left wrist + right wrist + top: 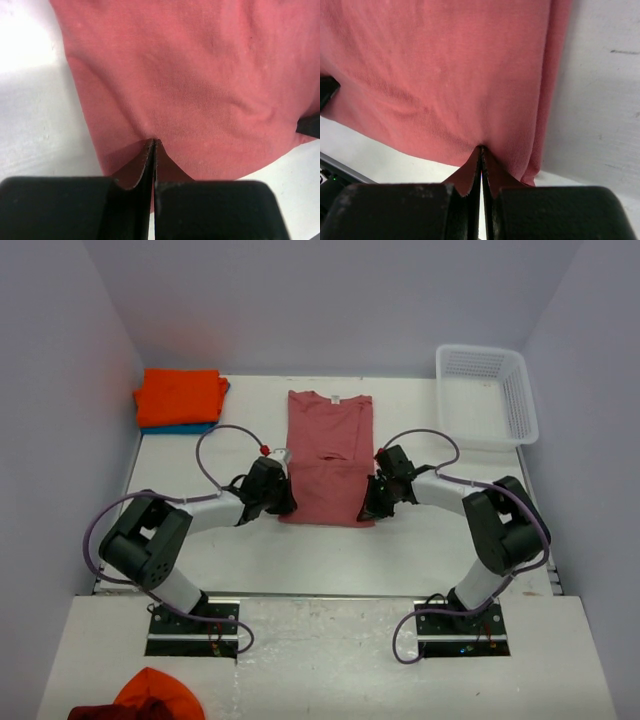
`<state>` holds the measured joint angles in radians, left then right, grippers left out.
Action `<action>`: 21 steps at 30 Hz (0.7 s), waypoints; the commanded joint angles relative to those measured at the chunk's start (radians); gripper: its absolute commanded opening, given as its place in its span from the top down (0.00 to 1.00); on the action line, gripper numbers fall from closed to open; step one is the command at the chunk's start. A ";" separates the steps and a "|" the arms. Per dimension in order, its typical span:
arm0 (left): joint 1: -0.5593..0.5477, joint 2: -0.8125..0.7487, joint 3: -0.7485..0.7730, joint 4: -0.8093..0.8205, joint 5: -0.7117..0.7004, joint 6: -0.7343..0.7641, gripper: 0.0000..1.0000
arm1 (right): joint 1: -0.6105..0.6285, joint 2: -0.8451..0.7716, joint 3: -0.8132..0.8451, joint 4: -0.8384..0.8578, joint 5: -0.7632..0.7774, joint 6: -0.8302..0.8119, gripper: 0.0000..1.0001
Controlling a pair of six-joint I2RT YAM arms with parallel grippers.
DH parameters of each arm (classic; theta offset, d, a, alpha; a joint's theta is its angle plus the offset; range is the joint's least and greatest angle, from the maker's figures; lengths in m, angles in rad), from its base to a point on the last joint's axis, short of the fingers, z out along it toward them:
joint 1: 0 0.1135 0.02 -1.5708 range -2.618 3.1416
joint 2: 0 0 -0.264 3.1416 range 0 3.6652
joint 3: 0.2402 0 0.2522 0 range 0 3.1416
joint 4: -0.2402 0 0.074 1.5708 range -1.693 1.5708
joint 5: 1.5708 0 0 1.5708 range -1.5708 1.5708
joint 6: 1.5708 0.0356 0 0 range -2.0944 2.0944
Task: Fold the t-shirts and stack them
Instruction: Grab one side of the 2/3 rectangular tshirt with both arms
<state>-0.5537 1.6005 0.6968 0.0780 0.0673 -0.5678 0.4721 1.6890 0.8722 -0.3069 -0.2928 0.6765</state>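
A dusty salmon-red t-shirt [328,455] lies as a long narrow strip mid-table, its white tag [337,397] at the far end and a crease across its middle. My left gripper [288,495] is shut on the shirt's left edge near the front hem. The cloth [190,85] puckers at the closed tips [154,145]. My right gripper [368,502] is shut on the right edge, where the fabric [445,75] gathers into the pinched tips [481,149]. A folded orange t-shirt [180,397] rests on a folded teal-blue one [190,427] at the back left.
A white lattice basket [487,390] stands at the back right corner. Loose orange and dark red cloth [150,700] lies on the near shelf at the bottom left. Grey walls enclose the table on three sides.
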 commanded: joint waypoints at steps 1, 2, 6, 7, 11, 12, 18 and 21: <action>-0.018 -0.063 -0.086 -0.121 -0.015 -0.029 1.00 | 0.037 -0.003 -0.073 -0.021 0.095 0.050 1.00; -0.020 -0.079 -0.100 -0.126 -0.023 -0.033 1.00 | 0.048 -0.009 -0.081 -0.017 0.095 0.057 1.00; -0.023 -0.155 -0.161 -0.149 -0.035 -0.050 1.00 | 0.069 -0.047 -0.125 -0.014 0.107 0.090 1.00; -0.025 -0.171 -0.171 -0.152 -0.035 -0.055 1.00 | 0.075 -0.057 -0.136 -0.009 0.115 0.098 1.00; -0.028 -0.252 -0.213 -0.178 -0.043 -0.061 1.00 | 0.117 -0.104 -0.193 0.003 0.127 0.142 1.00; -0.028 -0.276 -0.221 -0.182 -0.043 -0.064 1.00 | 0.128 -0.121 -0.200 0.005 0.133 0.149 1.00; -0.032 -0.359 -0.276 -0.202 -0.047 -0.075 1.00 | 0.186 -0.189 -0.263 0.015 0.159 0.199 1.00; -0.037 -0.395 -0.296 -0.205 -0.035 -0.067 1.00 | 0.195 -0.213 -0.288 0.038 0.155 0.192 1.00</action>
<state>-0.5858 1.2308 0.4278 -0.0677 0.0551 -0.6365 0.6563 1.4822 0.6350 -0.1913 -0.2176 0.8669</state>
